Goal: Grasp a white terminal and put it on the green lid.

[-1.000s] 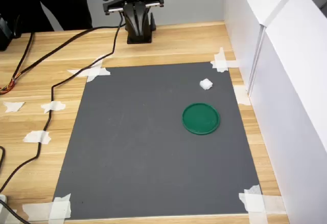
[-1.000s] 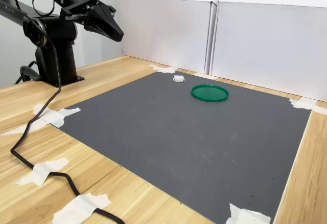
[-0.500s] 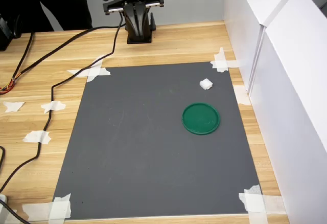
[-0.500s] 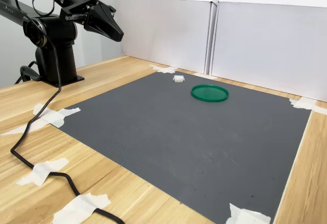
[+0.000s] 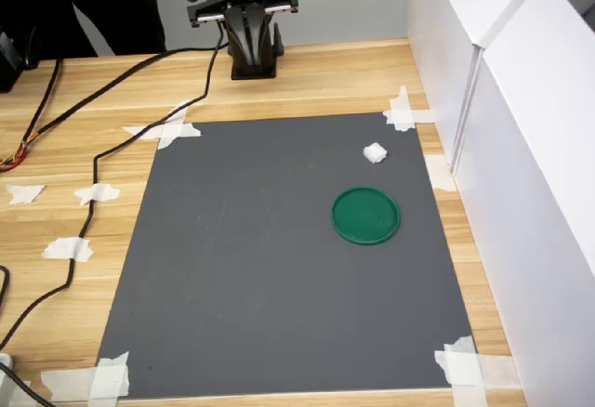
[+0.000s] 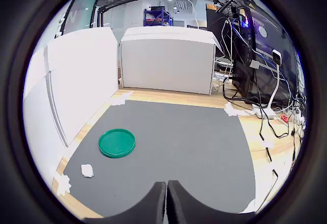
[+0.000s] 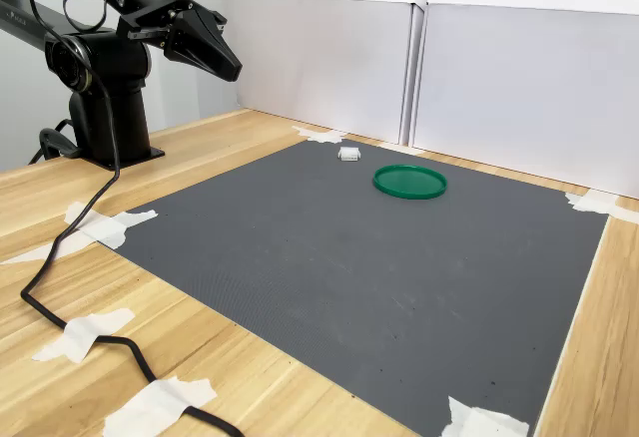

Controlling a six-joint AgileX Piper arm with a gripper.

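Up at the far end of the bench (image 5: 307,82) in the first exterior view, the arm stands on its black base, with the claw (image 7: 225,66) raised well above the wood and carrying nothing. In the wrist view its two dark fingers (image 6: 153,203) meet along a thin seam, so the claw is closed and empty. In the second exterior view it points down and toward the second exterior view's right, well apart from the mat (image 5: 279,277).

The mat is dark grey, taped at its corners with white strips (image 5: 402,110). On it lies the terminal (image 5: 375,153), a small white piece, near the mat's far corner on the first exterior view's right. The lid (image 5: 366,215), a flat round green disc, sits on the mat just nearer the camera than the terminal; the two are close but not touching. In the second exterior view the terminal (image 7: 347,155) lies to the left of the lid (image 7: 409,181).

White panels (image 5: 521,147) wall the bench along the first exterior view's right. A black cable (image 5: 93,161) trails over the wood on the first exterior view's left.
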